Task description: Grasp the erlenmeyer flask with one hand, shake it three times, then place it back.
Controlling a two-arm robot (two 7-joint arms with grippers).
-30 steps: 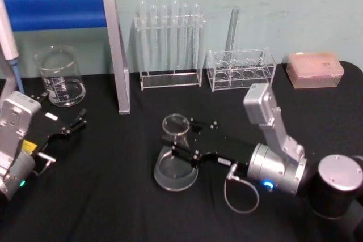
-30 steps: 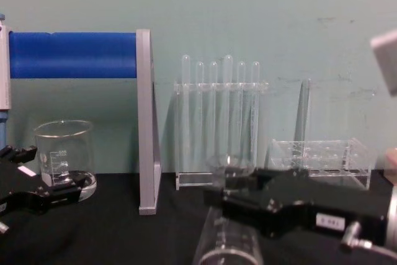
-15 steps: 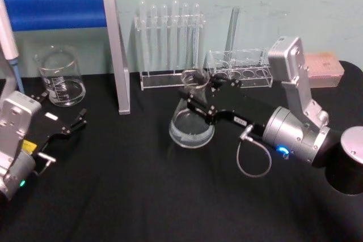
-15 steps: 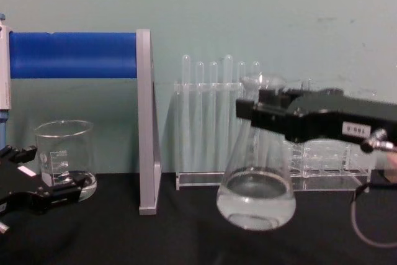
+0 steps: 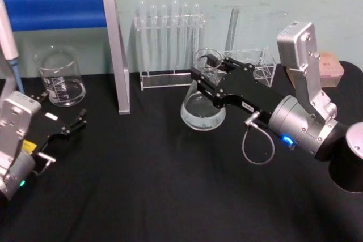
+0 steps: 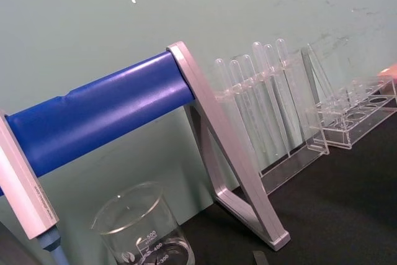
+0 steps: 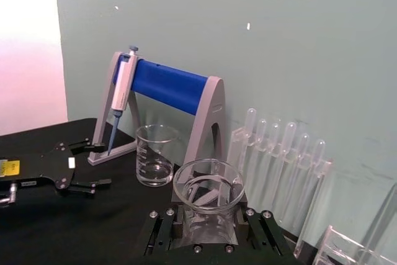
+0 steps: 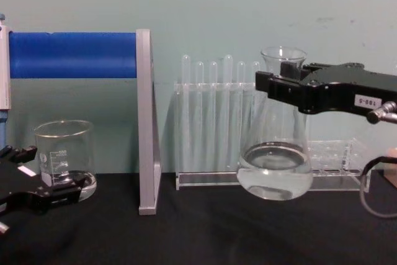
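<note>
We see the right gripper (image 5: pixel 207 71) pinching the neck of the erlenmeyer flask (image 5: pixel 203 109) just under its flared rim, one black finger on each side of the glass. In the right wrist view the fingers (image 7: pixel 162 229) sit on both sides of the neck below the round rim of the flask (image 7: pixel 208 184). In the chest view the right gripper (image 8: pixel 280 85) reaches in from the right, and the flask (image 8: pixel 275 166) hangs close to upright with its wide base clear of the black table (image 8: pixel 186 228). Clear liquid lies in the bottom of the flask. Behind the flask we see the rack of test tubes (image 5: pixel 169 38) against the wall, and beside that a lower clear rack (image 5: pixel 258 63) partly hidden by the arm. Farther to the left stand the blue-barred stand (image 5: pixel 57 9) and the glass beaker (image 5: pixel 59 77). The left gripper (image 5: pixel 62 106) rests low over the table at the far left, near the beaker, with its fingers spread and nothing between them.
</note>
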